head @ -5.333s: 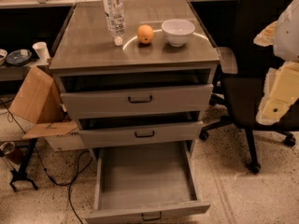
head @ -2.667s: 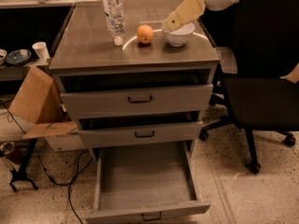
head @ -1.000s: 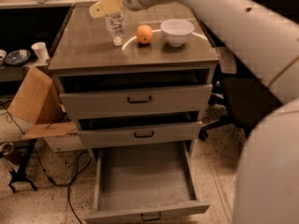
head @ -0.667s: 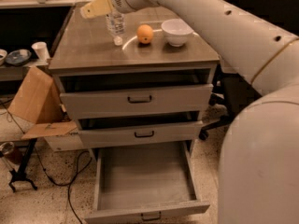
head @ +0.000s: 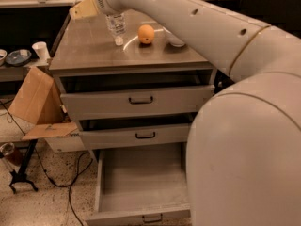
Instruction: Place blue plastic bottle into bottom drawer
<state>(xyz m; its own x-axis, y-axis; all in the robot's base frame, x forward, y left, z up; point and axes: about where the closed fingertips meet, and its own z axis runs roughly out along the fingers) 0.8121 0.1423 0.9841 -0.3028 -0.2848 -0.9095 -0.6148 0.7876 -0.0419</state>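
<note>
The pincer (head: 83,9) hangs just to the upper left of the bottle (head: 116,24), beside it rather than around it. I cannot tell whether it is open or closed, and I judge that it grips nothing yet. The bottle stands upside down on the table (head: 89,48), its upper end hidden behind the arm.

To do the grasp well, the pincer should come level with the bottle's ribbed middle and close squarely across it. Too high a grip on a light, tall bottle could tip it. It should also keep clear of the orange (head: 146,34), just right of the bottle.

By count there are one bottle, one orange and one bowl (head: 175,42) further right of the bottle. There are three drawers, and the bottom drawer (head: 136,178), well below the bottle, is pulled out.
</note>
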